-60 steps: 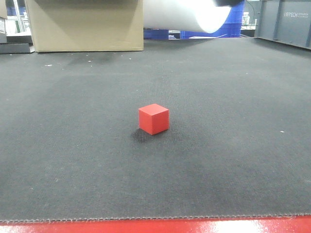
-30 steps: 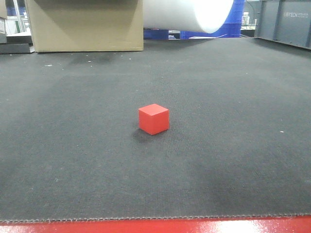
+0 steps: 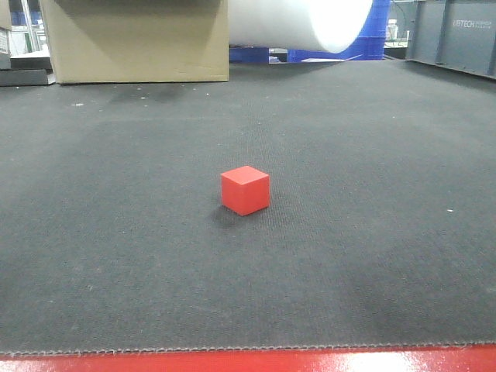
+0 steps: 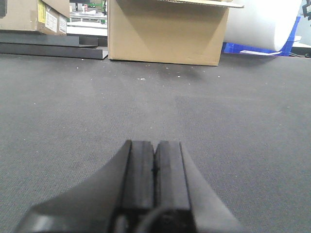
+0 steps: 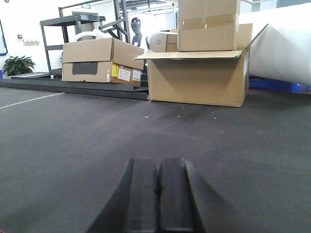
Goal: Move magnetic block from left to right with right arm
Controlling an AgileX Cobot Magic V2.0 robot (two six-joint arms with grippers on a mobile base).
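The magnetic block [image 3: 245, 190], a small red cube, rests alone on the dark mat [image 3: 372, 155] near the middle of the front view. No gripper shows in that view. In the left wrist view my left gripper [image 4: 154, 143] is shut, its two black pads pressed together with nothing between them, well above bare mat. In the right wrist view my right gripper [image 5: 158, 161] is likewise shut and empty over the mat. The block appears in neither wrist view.
A large cardboard box [image 3: 136, 39] stands at the mat's far left edge, with a white roll [image 3: 298, 23] beside it. A red strip [image 3: 248, 360] runs along the mat's near edge. More boxes [image 5: 99, 60] and a shelf [image 5: 73, 29] stand beyond the mat.
A dark object at the top right of the front view has left the frame. The block has not moved.
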